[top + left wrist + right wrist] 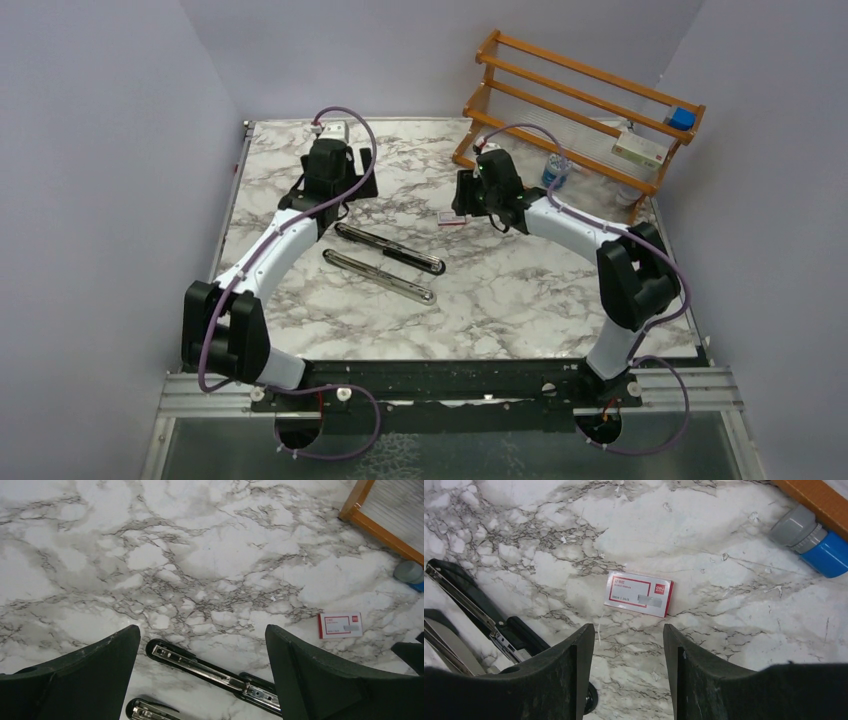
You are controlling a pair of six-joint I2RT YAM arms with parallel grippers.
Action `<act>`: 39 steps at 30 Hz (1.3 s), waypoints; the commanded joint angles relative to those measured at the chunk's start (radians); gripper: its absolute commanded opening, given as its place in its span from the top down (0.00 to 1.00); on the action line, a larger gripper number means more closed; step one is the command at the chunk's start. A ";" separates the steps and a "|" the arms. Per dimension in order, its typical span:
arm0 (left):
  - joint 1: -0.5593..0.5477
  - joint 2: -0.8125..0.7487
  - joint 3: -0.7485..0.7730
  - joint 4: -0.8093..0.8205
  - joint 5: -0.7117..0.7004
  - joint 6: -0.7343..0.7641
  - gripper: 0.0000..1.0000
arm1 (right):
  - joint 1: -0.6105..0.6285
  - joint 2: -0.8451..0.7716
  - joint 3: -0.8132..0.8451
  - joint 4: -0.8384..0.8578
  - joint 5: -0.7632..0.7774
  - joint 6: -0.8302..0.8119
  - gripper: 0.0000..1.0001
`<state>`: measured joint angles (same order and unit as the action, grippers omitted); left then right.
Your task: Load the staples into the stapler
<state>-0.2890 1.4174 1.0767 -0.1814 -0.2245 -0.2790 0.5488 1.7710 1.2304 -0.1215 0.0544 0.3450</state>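
A black stapler (390,250) and a grey one lie open on the marble table side by side, silver channels facing up. They also show in the left wrist view (210,672) and at the left of the right wrist view (469,602). The pink-red staples box (452,218) with a white label lies flat to their right, and shows in both wrist views (340,625) (639,593). No loose staple strip shows. My left gripper (325,200) (201,630) is open and empty above the black stapler's left end. My right gripper (478,208) (628,627) is open and empty just short of the box.
A wooden rack (580,100) stands at the back right with a white box (640,150) and a blue item (682,118) on it. A grey and blue bottle (555,172) (814,540) lies by the rack's foot. Grey walls close in the table.
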 commanded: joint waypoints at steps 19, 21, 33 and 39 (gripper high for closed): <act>-0.004 0.340 0.058 0.233 0.551 -0.357 0.16 | -0.174 -0.046 -0.206 0.114 -0.277 0.093 0.43; -0.008 0.387 0.068 0.258 0.577 -0.374 0.19 | -0.181 -0.035 -0.208 0.151 -0.298 0.102 0.44; -0.095 0.520 0.088 0.392 0.592 -0.431 0.42 | -0.194 0.107 -0.107 0.206 -0.354 0.122 0.45; -0.118 0.560 0.090 0.418 0.595 -0.457 0.50 | -0.199 0.159 -0.081 0.226 -0.386 0.111 0.46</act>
<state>-0.3992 1.9476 1.1507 0.1883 0.3500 -0.7048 0.3592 1.8946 1.1145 0.0608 -0.2836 0.4599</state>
